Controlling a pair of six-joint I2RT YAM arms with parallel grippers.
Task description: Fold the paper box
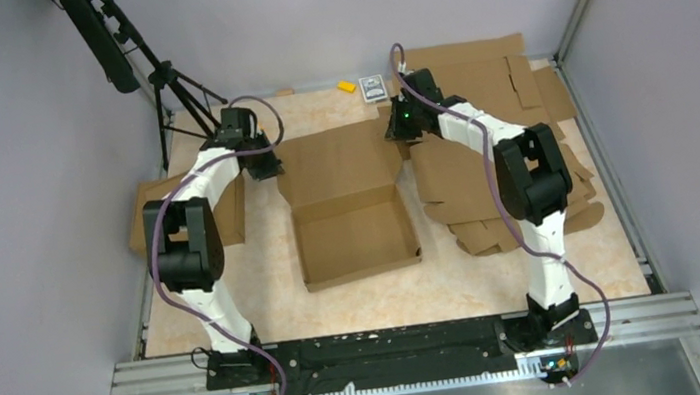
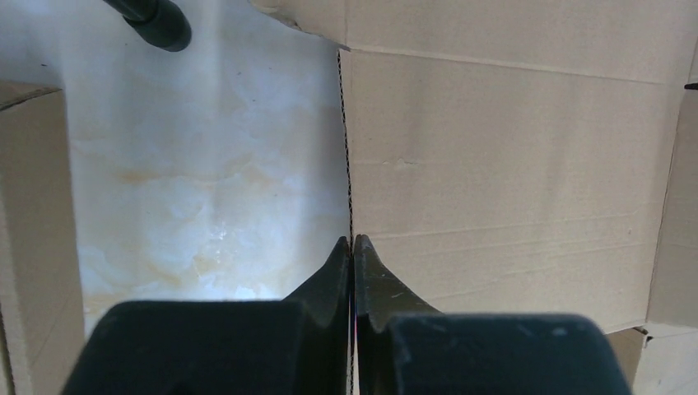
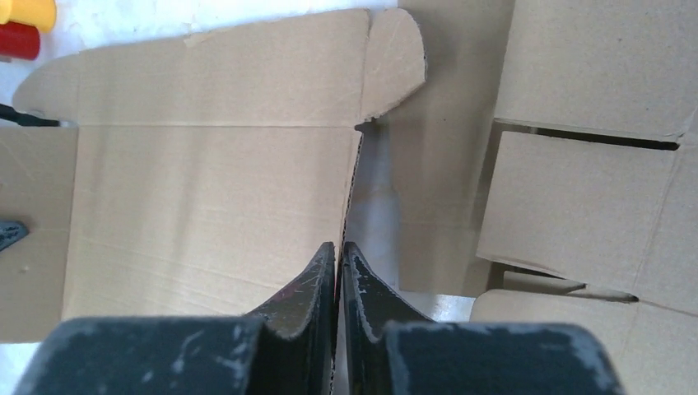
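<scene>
Gripping the paper box by both side edges of its flat rear panel. The box lies at the middle of the desk, between the two arms. Its near half forms a shallow tray with raised walls, and its far half lies open and flat. The left pincer is pressed together on the panel's left edge, and the corrugated edge runs straight in between its fingers. The right pincer is likewise clamped on the panel's right edge, short of a rounded tab at the far corner. A pile of slotted cardboard sheets lies just beside the box on the right. Smaller cardboard pieces lie at the left margin of the desk.

Handling, as judged: the box is probably light and thin-walled. It should be stiff across each panel but ready to hinge along its creases. Its cut edges are likely to crush or tear under a hard pinch, and the whole piece may slide on the smooth desk. The matched holds at opposite edges suit the job, since the panel should then swing evenly about its crease without twisting.
</scene>
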